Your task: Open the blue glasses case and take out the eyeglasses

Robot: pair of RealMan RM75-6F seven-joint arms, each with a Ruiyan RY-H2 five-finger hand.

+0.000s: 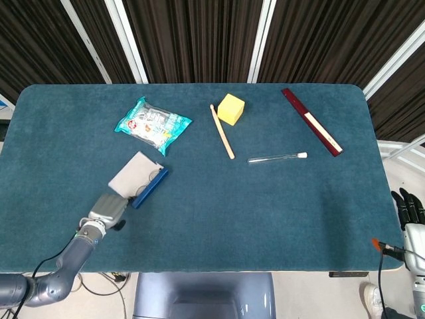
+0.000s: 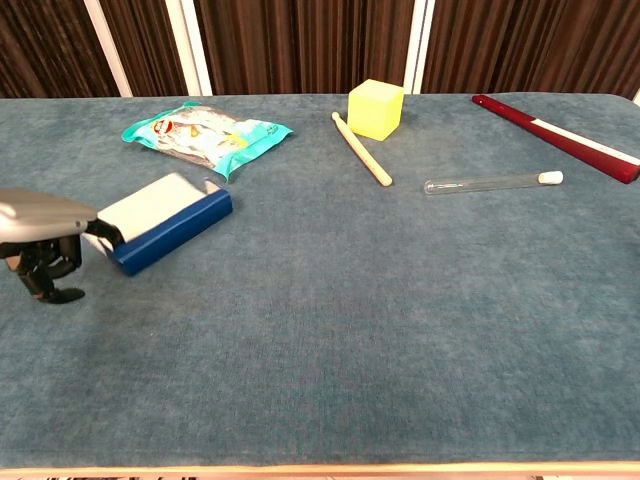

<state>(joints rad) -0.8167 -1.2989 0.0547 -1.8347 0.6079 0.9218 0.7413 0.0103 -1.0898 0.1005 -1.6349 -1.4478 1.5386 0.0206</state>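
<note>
Blue and open, the glasses case (image 1: 141, 181) lies near-left on the table (image 1: 265, 212), its long axis slanting from near-left to far-right, its near end touching the left hand (image 1: 107, 211), whose curled fingers hold nothing I can make out, while the right hand (image 1: 412, 219) rests far off.

Blue glasses case (image 1: 149, 188), yellow cube (image 1: 230, 109)

Blue glasses case (image 2: 168, 222) lying askew on the teal table (image 2: 400, 330), pale lid open, left hand (image 2: 42, 245) at its near-left end, fingers curled below; snack packet (image 2: 205, 134) behind, yellow cube (image 2: 376, 109), wooden stick (image 2: 361, 148), test tube (image 2: 492, 182), red ruler (image 2: 556, 137)
</note>
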